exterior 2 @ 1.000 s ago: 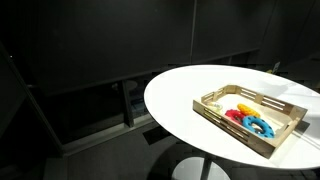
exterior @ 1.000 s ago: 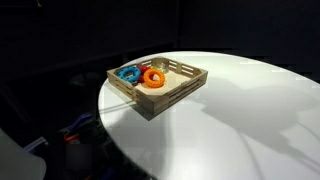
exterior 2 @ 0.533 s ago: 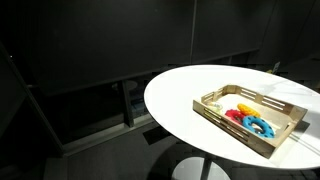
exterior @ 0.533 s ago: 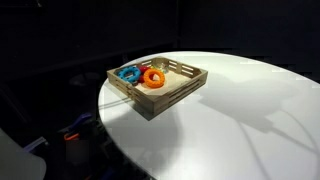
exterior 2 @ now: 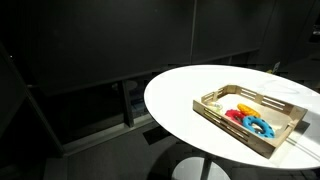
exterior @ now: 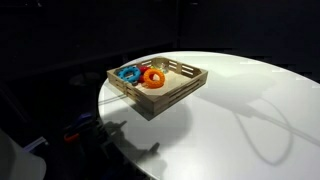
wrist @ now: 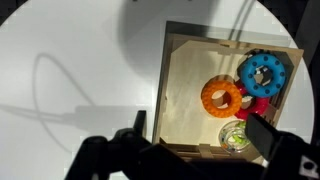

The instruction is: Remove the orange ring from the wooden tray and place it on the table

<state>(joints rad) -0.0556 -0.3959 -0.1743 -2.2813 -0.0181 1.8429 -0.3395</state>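
Note:
The orange ring (wrist: pixel 222 97) lies flat in the wooden tray (wrist: pixel 166 90), next to a blue ring (wrist: pixel 264 72) and a red ring (wrist: pixel 260 106). In the wrist view my gripper (wrist: pixel 200 132) is open and empty, high above the tray's near edge, its fingers apart from the rings. The tray stands on the white table (wrist: pixel 70 60). Both exterior views show the tray (exterior: pixel 180 90) (exterior 2: pixel 215 110) with the orange ring (exterior: pixel 153 77) (exterior 2: pixel 242 108) inside. The gripper itself is outside the first exterior view and at the far right edge of the second.
A small clear round object (wrist: pixel 238 137) with green inside sits in the tray near the orange ring. The blue ring (exterior: pixel 127 72) (exterior 2: pixel 261 124) lies beside it. Arm and cable shadows fall on the table (exterior: pixel 250 120). Dark surroundings lie beyond the table edge (exterior 2: pixel 160 95).
The arm and cable shadows on the table have grown and shifted toward the tray side. The tray and the rings have not moved.

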